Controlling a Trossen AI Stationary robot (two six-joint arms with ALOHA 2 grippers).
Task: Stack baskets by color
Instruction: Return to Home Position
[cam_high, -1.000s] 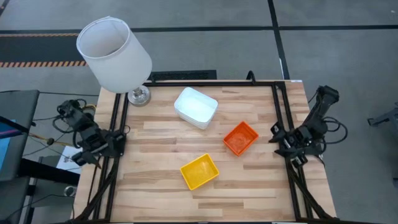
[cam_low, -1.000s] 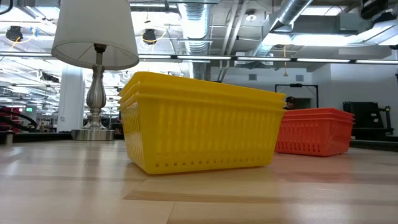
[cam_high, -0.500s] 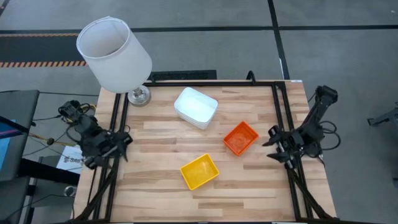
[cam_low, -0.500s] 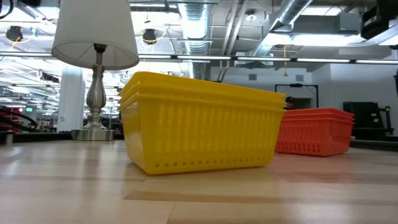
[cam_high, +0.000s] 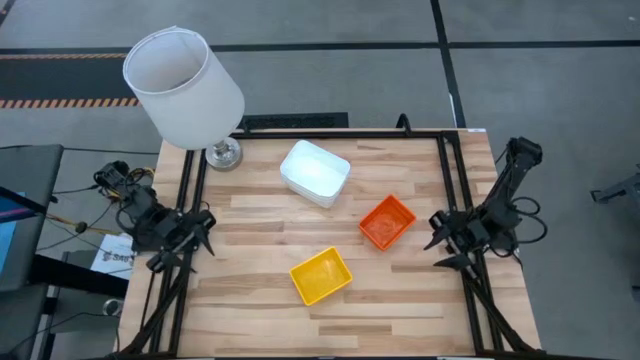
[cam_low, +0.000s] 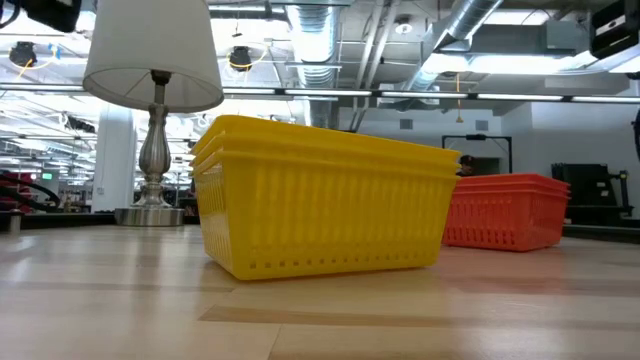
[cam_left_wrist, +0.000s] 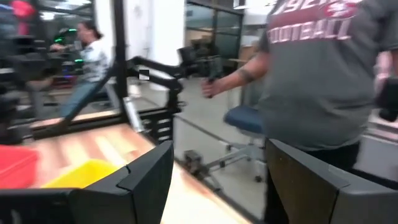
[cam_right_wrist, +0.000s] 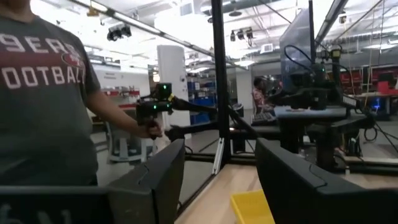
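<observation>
Three nested stacks of baskets rest on their bottoms on the wooden table (cam_high: 250, 310): white (cam_high: 315, 172) toward the far side, orange (cam_high: 387, 221) right of centre, yellow (cam_high: 321, 275) near the front. The low view shows the yellow stack (cam_low: 320, 200) and the orange stack (cam_low: 505, 210); the white one is hidden there. My left gripper (cam_high: 195, 238) hovers open at the table's left edge, also shown as my left gripper (cam_left_wrist: 217, 149) in its wrist view. My right gripper (cam_high: 440, 242) hovers open at the right edge, also shown as my right gripper (cam_right_wrist: 221, 146). Both are empty.
A lamp with a large white shade (cam_high: 183, 88) stands on its metal base (cam_high: 223, 153) at the table's far left corner. A black frame rail (cam_high: 450, 190) runs along the table's edges. A person in a grey shirt (cam_left_wrist: 323, 68) stands beyond the table.
Both grippers have sunk a little at their table edges and tipped downward, fingers staying open. The left gripper has swung slightly inward over the table's left edge, the right one over the right edge. The three basket stacks have not moved.
</observation>
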